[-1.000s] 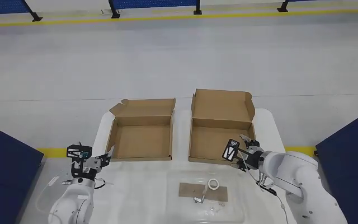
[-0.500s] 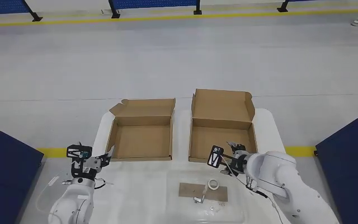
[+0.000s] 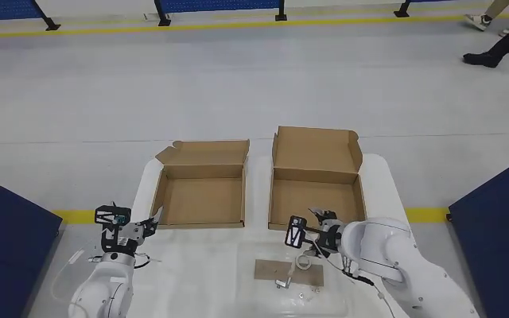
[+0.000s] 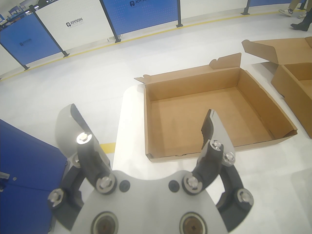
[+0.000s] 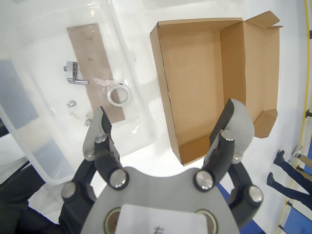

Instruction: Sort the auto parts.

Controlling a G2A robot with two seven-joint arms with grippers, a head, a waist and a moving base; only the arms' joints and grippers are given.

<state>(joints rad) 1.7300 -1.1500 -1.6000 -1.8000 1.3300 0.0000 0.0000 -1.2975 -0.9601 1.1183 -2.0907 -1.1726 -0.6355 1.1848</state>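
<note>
A clear plastic tray [image 3: 262, 298] at the table's front holds the parts: a white ring [image 3: 303, 261] [image 5: 119, 95], a metal bracket [image 3: 282, 282] [image 5: 73, 74] and small washers [image 5: 71, 103], on and beside a brown card strip [image 5: 90, 49]. My right gripper [image 3: 318, 221] [image 5: 165, 109] hangs open with nothing in it, over the tray's far edge and the near wall of the right cardboard box [image 3: 314, 199] [image 5: 207, 74]. My left gripper [image 3: 153, 216] [image 4: 141, 112] stands open and bare just off the near left corner of the left cardboard box [image 3: 203, 199] [image 4: 214, 113].
Both boxes lie side by side at the back of the white table [image 3: 199, 262], lids folded back, nothing inside. Blue panels [image 3: 24, 230] flank the table on both sides. Bare table stretches between the left gripper and the tray.
My right gripper has moved left along the front of the right box, toward the tray's ring. The left arm has kept still.
</note>
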